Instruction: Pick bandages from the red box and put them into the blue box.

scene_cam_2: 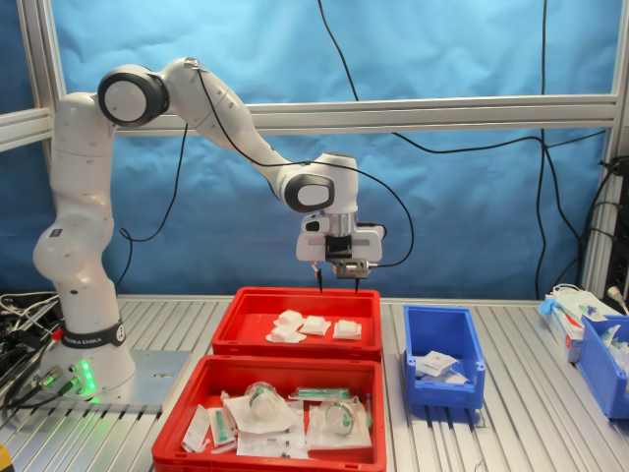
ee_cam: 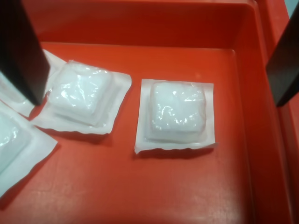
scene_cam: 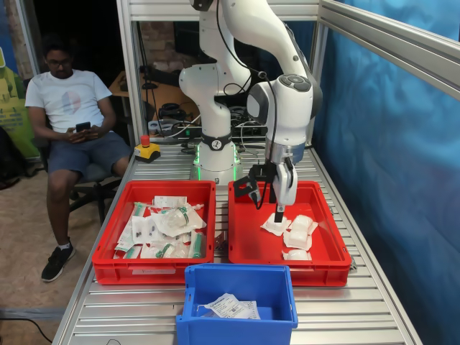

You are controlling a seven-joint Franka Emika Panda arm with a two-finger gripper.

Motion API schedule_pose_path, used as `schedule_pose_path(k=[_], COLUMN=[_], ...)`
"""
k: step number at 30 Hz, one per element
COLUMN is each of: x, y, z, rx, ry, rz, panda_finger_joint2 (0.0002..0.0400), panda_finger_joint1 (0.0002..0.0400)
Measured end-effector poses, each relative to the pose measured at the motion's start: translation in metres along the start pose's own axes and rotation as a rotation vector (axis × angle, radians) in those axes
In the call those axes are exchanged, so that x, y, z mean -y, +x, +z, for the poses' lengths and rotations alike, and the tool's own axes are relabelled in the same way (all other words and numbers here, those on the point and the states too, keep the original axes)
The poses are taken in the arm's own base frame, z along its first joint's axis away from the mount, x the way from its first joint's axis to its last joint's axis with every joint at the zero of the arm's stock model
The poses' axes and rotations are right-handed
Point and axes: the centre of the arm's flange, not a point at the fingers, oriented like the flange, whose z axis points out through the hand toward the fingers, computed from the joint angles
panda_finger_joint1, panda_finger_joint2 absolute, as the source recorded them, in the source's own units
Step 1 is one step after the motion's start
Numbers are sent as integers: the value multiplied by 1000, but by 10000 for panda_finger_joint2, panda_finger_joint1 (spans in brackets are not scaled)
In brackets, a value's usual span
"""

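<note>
The gripper [ee_cam: 154, 51] hangs with its jaws spread wide and empty, high above a white bandage [ee_cam: 176, 114] lying flat on the floor of the red box [ee_cam: 140, 28], seemingly lined up for a pinch. More bandages [scene_cam: 298, 233] lie just beside it. The blue box [scene_cam_2: 442, 339], already holding a packet, stands nearby.
</note>
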Motion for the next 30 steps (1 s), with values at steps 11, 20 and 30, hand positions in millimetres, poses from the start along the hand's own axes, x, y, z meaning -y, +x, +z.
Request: schedule_pose_path(k=[11,20,30], x=[0,-12,-46], y=[-1,-7,-17], z=[0,14,49], rx=[6,-11,-64], ry=[2,-11,-48], rz=[-1,-24,-84], panda_finger_joint2=[400,400,400], panda_finger_joint1=[400,400,400])
